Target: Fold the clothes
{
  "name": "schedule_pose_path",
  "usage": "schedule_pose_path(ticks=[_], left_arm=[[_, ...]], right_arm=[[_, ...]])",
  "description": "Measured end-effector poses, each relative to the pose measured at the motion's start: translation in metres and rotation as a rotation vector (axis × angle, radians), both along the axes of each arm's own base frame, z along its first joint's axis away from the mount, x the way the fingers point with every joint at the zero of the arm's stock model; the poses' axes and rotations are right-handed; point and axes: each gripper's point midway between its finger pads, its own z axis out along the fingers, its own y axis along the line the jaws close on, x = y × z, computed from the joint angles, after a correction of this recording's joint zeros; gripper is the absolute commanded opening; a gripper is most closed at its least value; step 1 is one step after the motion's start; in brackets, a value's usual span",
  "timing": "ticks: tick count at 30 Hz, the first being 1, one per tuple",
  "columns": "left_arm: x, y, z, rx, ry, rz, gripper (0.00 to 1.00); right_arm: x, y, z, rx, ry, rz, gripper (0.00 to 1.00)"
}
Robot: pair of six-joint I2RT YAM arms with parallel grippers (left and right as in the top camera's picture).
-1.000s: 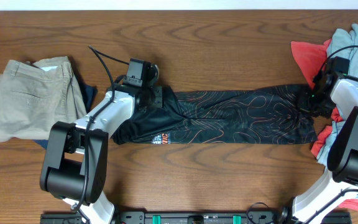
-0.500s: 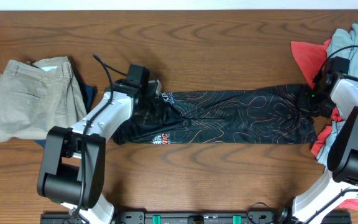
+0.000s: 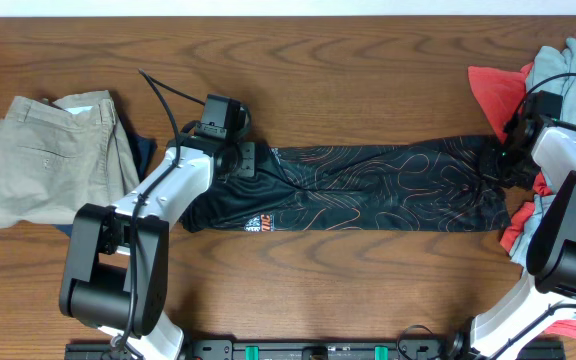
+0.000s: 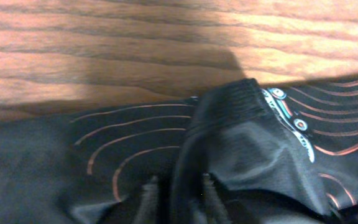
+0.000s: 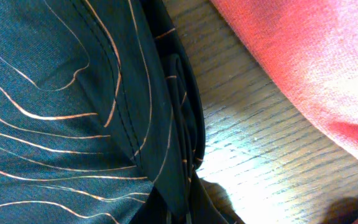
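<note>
Overhead: the jersey [image 3: 368, 185] lies as a long black band across the middle of the wooden table [image 3: 368, 60]. The left gripper [image 3: 246, 160] is at its far-left corner and the right gripper [image 3: 503, 160] at its right end. Folded khaki trousers [image 3: 48, 160] sit well to the left.

Left wrist: the fingers [image 4: 149, 194] are opening at a raised ridge of thin, slick knit with orange contour lines. The bite is small, and a hard pull could slip it free.

Right wrist: stacked hem layers run toward the fingers, which are hidden, so I cannot tell whether they grip. Soft red cloth [image 5: 303, 74] lies near and might snag in a fold.
</note>
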Motion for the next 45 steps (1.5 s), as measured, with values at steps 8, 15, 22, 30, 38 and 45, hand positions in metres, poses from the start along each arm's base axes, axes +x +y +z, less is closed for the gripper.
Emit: schedule_pose_path(ticks=[8, 15, 22, 30, 38, 45], left_arm=[[-0.020, 0.012, -0.009, 0.057, 0.088, 0.016, 0.34], [-0.021, 0.013, 0.004, 0.052, 0.066, 0.024, 0.35], [-0.012, 0.013, 0.013, 0.039, 0.022, 0.039, 0.36], [-0.016, 0.036, 0.053, 0.010, -0.033, 0.129, 0.36], [-0.039, 0.054, 0.070, 0.012, 0.007, 0.183, 0.37], [-0.058, 0.061, 0.063, 0.031, 0.094, 0.200, 0.36]], right_arm=[[0.001, 0.000, 0.000, -0.003, -0.002, 0.006, 0.01], [0.001, -0.001, 0.000, -0.008, -0.001, 0.023, 0.01], [0.001, -0.001, 0.000, -0.009, -0.001, 0.024, 0.01], [0.005, -0.003, 0.001, -0.013, -0.018, 0.083, 0.01], [0.007, -0.002, 0.001, 0.022, -0.045, 0.181, 0.01], [-0.004, 0.010, 0.005, 0.080, 0.005, 0.212, 0.01]])
